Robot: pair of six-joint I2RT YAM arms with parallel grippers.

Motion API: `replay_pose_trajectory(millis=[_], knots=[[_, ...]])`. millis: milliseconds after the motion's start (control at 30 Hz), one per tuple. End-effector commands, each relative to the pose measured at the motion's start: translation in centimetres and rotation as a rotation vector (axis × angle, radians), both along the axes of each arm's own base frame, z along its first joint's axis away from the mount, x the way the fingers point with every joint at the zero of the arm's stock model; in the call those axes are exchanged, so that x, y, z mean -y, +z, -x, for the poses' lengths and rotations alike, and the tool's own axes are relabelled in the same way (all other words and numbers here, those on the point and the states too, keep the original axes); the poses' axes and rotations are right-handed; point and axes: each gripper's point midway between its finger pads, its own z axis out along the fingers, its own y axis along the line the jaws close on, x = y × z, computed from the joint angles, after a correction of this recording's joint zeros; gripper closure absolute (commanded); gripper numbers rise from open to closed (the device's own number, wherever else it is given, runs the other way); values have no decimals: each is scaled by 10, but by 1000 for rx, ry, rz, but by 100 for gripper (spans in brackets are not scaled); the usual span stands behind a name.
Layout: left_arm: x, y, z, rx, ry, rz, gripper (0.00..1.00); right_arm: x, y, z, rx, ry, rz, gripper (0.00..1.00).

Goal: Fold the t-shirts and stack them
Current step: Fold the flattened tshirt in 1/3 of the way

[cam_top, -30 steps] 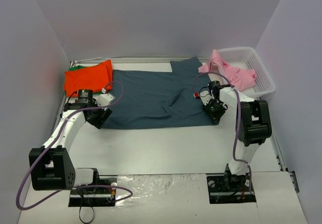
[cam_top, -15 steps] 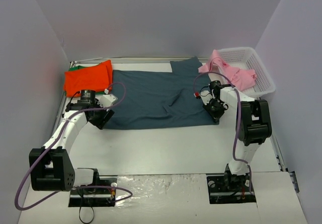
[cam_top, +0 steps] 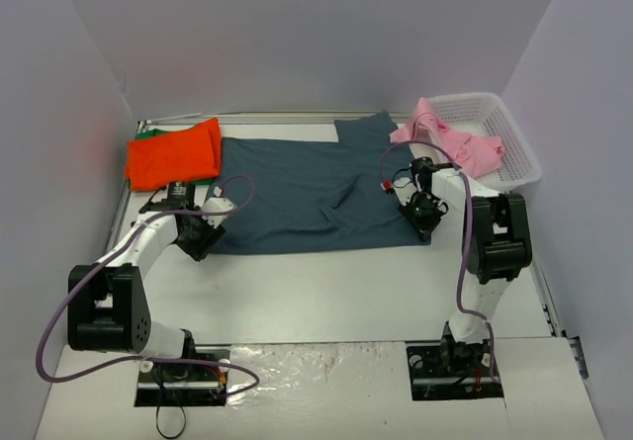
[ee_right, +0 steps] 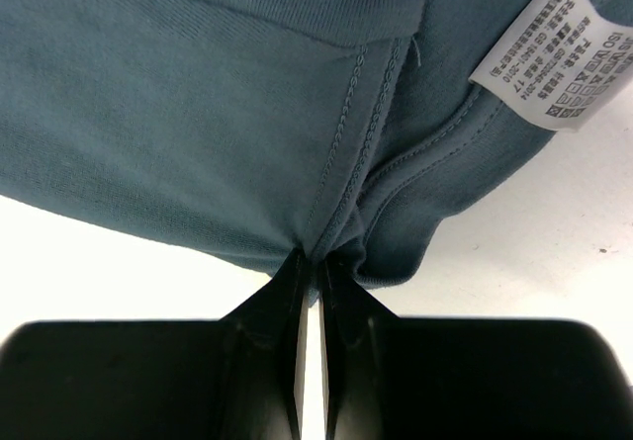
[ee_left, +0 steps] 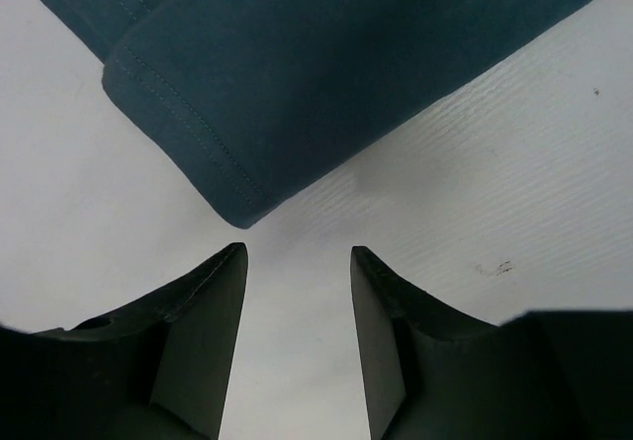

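centre: blue shirt [cam_top: 297, 198] flat, unfolded
right pincer [ee_right: 309, 262]: clamped onto its hem
left pincer [ee_left: 295, 262]: parted, empty, beside its corner
done: orange-red shirt [cam_top: 173, 155] folded, upper left
pending: this one; pink shirt [cam_top: 455, 145], upper right

We see a white lattice basket [cam_top: 516, 141] at the far right corner of the white surface [cam_top: 326, 282]. Along the near edge lies a crinkled, shiny strip [cam_top: 326, 359]. Pale walls [cam_top: 297, 35] enclose three sides.
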Motion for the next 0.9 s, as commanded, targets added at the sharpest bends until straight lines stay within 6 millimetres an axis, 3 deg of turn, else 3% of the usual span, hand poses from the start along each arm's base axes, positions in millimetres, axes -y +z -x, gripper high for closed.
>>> replay_pose_trajectory(millis=[0,700,767,867], knots=[[-2,-3,0,-5,-25,-22,55,2,-17,14,-78,-12,-5,100],[-11,-26,-14,-45,-1,-64,60,1,-20,18,-95,-24,-13,100],[-11,-28,-14,-51,-4,-65,69,0,-20,18,-92,-24,-14,100],[-11,-30,-15,-67,-9,-67,93,1,-20,19,-94,-26,-7,100]])
